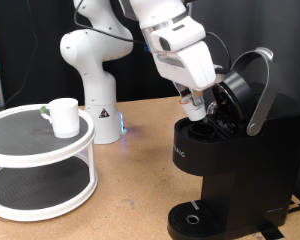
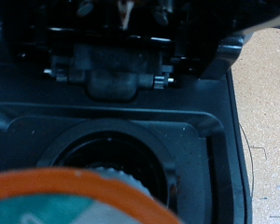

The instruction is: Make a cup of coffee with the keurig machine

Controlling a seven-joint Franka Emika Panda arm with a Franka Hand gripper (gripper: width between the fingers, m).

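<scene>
jaws: above keurig machine (image 1: 225, 140) | blurred orange-rimmed object (image 2: 75, 201): cut off

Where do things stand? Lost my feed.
Gripper above keurig machine pod holder, lid raised. Pod at jaws above holder. Cup on white stand. Nothing blocking.

The keurig machine (image 1: 225, 150) carries pale raised lettering on its front face, running horizontally below the pod holder; it is too small and too steeply angled to read. A dark triangular sign sits on the robot base (image 1: 103, 112), its symbol too small to tell.
</scene>
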